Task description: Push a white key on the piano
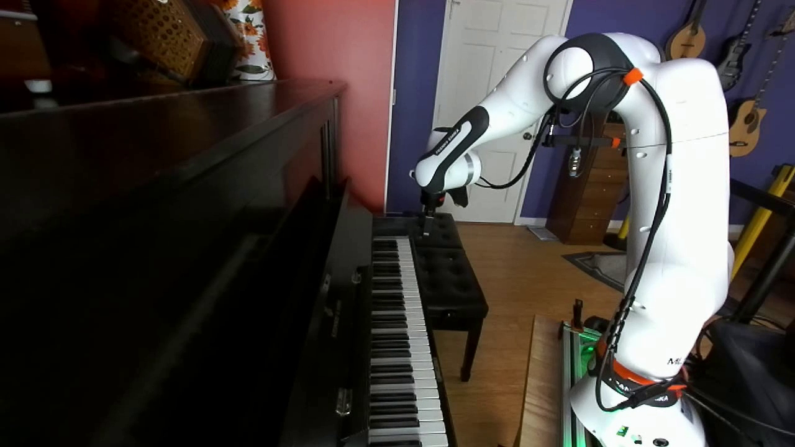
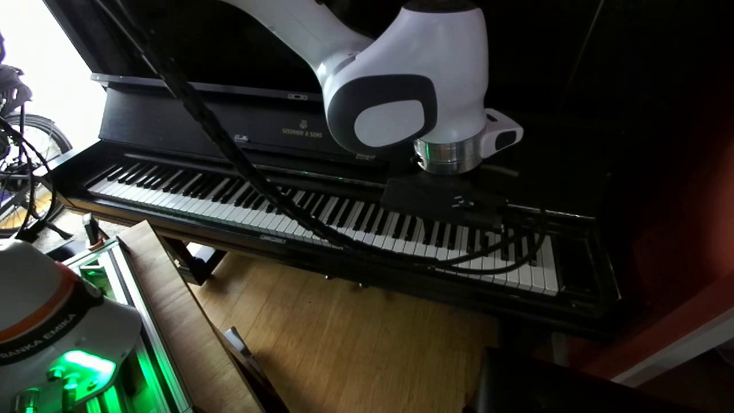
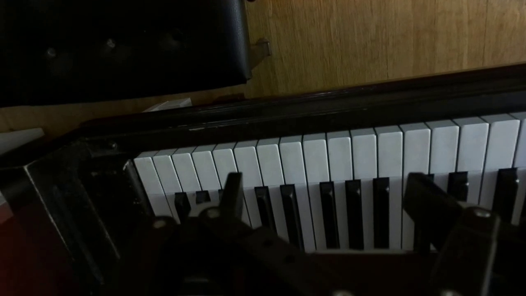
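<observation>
- The piano, polished dark wood, fills the left of an exterior view; the rounded white arm stands right.
- The pincer hangs over the white keys, blunt dark fingers spread wide, gripping nothing.
- The black keys are narrow raised bars.
- A tufted bench stands on the grained wood floor.

A black tufted bench stands on a wood floor near a white paneled door, as an acoustic guitar and an electric guitar hang against a purple wall beyond a wooden chest of drawers. A concertina rests beside a floral-patterned item; a bicycle stands in glare.
</observation>
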{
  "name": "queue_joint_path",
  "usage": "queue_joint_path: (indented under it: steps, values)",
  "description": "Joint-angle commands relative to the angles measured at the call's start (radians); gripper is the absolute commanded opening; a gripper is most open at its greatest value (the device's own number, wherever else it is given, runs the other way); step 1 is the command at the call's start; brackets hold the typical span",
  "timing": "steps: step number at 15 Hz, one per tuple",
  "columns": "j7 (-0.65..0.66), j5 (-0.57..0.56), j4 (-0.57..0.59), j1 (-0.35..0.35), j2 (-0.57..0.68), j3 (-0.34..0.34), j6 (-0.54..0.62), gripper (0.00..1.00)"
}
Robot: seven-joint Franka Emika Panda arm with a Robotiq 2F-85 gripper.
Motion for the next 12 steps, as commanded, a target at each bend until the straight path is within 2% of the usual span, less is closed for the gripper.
queue_joint_path:
  steps: [1, 5, 6, 7, 12]
  values:
    - [0.035, -0.02, 0.034, -0.008, 0.034, 0.0, -0.009, 1.0]
    - [-0.042, 0.052, 0.106, -0.068, 0.094, 0.053, -0.026, 1.0]
    - [-0.066, 0.068, 0.123, -0.085, 0.108, 0.07, -0.028, 0.75]
    - [-0.087, 0.08, 0.143, -0.098, 0.125, 0.084, -0.034, 0.74]
    - [-0.161, 0.124, 0.239, -0.144, 0.21, 0.13, -0.115, 0.33]
